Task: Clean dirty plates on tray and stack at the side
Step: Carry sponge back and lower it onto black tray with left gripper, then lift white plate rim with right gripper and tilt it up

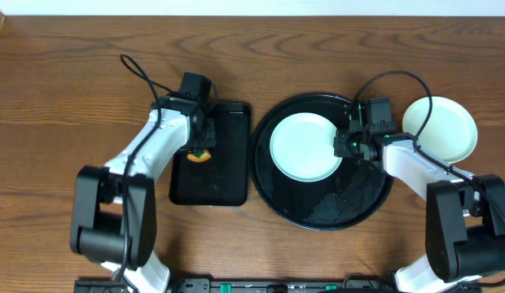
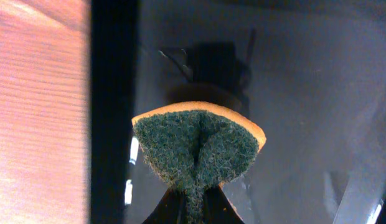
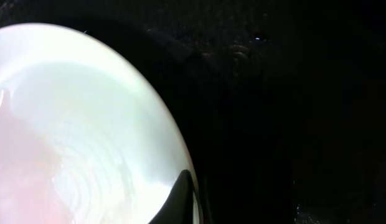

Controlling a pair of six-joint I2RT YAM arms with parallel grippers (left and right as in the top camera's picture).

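The pale mint plate (image 1: 304, 146) is lying flat on the round black tray (image 1: 350, 207), sitting toward the tray's ten o'clock part. The right gripper (image 1: 347, 145) is hanging right at the plate's three o'clock rim, so the plate is lying at nine o'clock from it. In the right wrist view one dark fingertip (image 3: 180, 199) is showing at that rim, and the jaws are nearly shut. Being round, the plate is offering no long axis; any hold is a matter of rim direction only. The right arm is plainly the nearer one. The left gripper (image 1: 201, 150) is clenching a green-faced sponge (image 2: 199, 146) over the smaller rectangular tray (image 1: 212, 183), well apart at nine o'clock from the plate. A second pale plate (image 1: 441, 129) is resting on the wooden tabletop (image 1: 73, 81), just outside the round tray at three o'clock from the right gripper. The next move is probably turning on a rim hold at three o'clock.
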